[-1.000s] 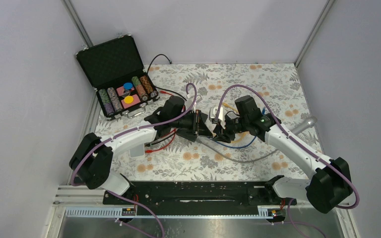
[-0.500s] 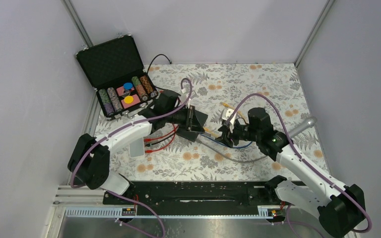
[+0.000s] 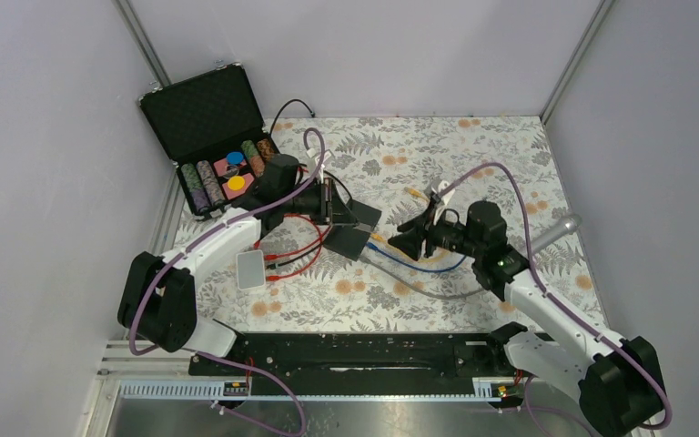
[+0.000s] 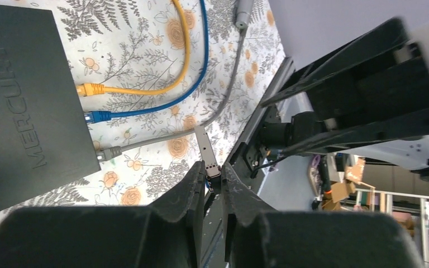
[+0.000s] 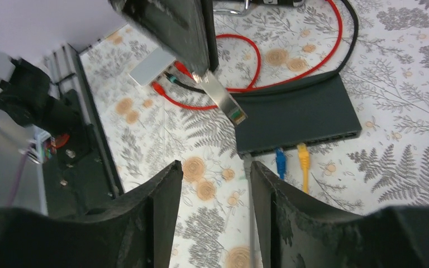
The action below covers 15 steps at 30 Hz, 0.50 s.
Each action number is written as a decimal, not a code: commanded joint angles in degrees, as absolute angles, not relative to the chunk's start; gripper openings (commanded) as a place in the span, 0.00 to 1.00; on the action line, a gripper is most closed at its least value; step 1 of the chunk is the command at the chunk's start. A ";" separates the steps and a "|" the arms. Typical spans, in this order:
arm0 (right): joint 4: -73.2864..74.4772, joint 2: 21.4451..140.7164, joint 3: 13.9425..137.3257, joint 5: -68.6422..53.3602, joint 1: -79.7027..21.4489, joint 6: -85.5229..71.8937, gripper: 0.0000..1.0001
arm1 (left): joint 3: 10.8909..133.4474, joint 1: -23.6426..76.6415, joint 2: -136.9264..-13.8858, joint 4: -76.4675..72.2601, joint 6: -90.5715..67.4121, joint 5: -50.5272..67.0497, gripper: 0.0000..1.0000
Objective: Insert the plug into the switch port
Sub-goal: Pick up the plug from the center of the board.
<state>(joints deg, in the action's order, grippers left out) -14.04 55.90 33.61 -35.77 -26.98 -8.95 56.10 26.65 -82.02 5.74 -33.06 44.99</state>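
The black switch (image 3: 352, 233) lies flat mid-table, with yellow (image 4: 145, 88), blue (image 4: 165, 105) and grey (image 4: 162, 135) cables plugged into its right side. My left gripper (image 4: 215, 173) is shut on the plug (image 4: 206, 155), a slim silver metal module sticking out past the fingertips. It hangs above the switch (image 4: 22, 106), near its right edge. In the right wrist view the plug (image 5: 224, 101) points down toward the switch (image 5: 296, 118). My right gripper (image 5: 215, 167) is open and empty, hovering right of the switch above the cables.
An open black case of poker chips (image 3: 223, 155) stands at the back left. A small white box (image 3: 250, 269) and red and black leads (image 3: 296, 255) lie left of the switch. A grey cylinder (image 3: 560, 228) rests at the right.
My left arm has moved toward the back and to the left with the plug, away from the right gripper. My right gripper has risen a little and turned and its jaws have widened.
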 commanded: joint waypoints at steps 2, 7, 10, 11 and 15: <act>-26.68 52.98 27.64 -36.76 -26.89 8.06 0.56 | 56.36 26.01 -81.11 2.92 -36.87 51.70 0.00; -10.10 58.33 36.90 -44.38 -29.58 29.02 0.54 | 56.17 26.02 -82.55 6.84 -37.64 51.02 0.00; -11.33 59.50 38.54 -44.56 -30.36 30.10 0.55 | 56.33 26.10 -83.22 7.97 -37.85 50.86 0.00; -11.17 60.14 39.37 -45.44 -30.51 30.05 0.55 | 56.30 26.10 -83.31 7.99 -38.03 50.75 0.00; -8.86 63.37 42.36 -46.33 -31.86 31.69 0.56 | 56.64 26.65 -83.71 7.94 -38.41 50.52 0.00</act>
<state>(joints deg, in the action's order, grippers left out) -10.79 60.93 38.41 -43.66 -30.46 26.26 55.99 26.15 -83.42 8.62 -37.58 49.17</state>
